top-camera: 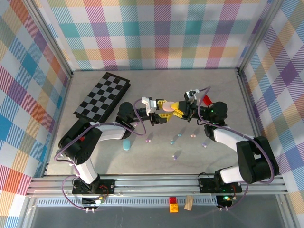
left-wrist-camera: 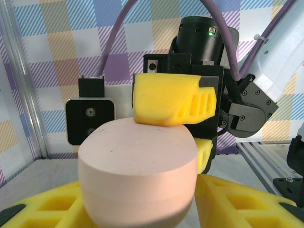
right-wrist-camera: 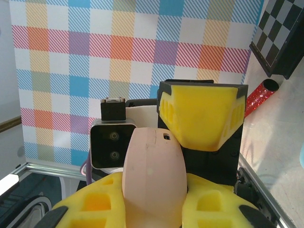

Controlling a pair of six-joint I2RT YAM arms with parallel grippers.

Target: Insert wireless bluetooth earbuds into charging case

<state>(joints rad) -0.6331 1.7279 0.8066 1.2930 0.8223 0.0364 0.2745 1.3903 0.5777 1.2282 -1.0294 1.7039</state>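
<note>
Grey table (top-camera: 223,85) inside plaid walls. Pink case (top-camera: 167,108) is held above table centre, a smooth matte pebble; its lid looks closed, with a thin seam showing. Right gripper (top-camera: 176,109) is clamped on it from 3 o'clock. Left gripper (top-camera: 160,108) comes in from 9 o'clock, its fingers still part open around the case. Earbuds (top-camera: 173,140), lavender, pink and light blue, lie loose on the table toward 6 o'clock of the case. Light blue case (top-camera: 126,145) rests at 8 o'clock, checkerboard (top-camera: 102,96) at 10 o'clock. Progress: no bud seated; opening and inserting remain.
</note>
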